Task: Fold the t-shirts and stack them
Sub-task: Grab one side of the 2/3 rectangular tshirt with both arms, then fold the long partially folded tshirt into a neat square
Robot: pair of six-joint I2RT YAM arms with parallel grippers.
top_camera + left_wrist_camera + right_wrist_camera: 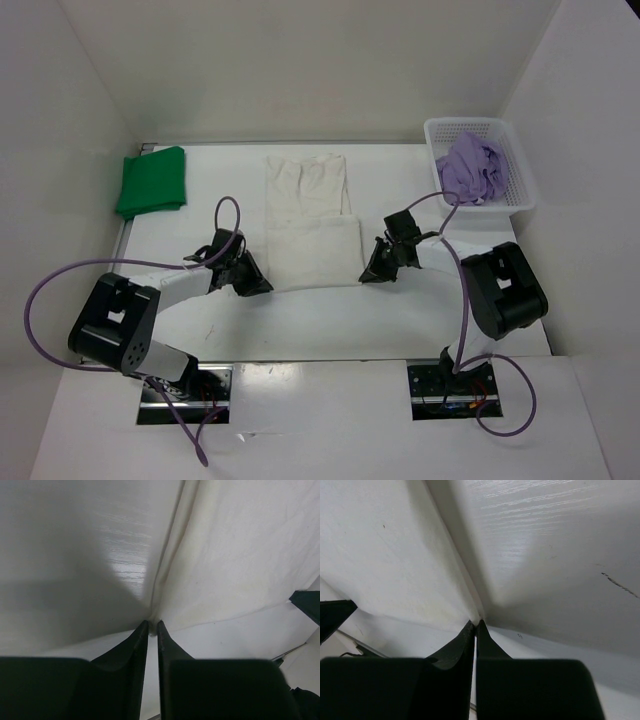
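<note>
The white t-shirt (312,225) lies in the middle of the table (300,320), its long way running up and down the top picture. Its bottom edge runs side to side between the two grippers. The left gripper (250,278) pinches the bottom left corner, and the right gripper (375,268) pinches the bottom right one (each arm is nearest its own corner). The rest of the shirt lies up the frame from the fingers, so the fold likely goes that way.
</note>
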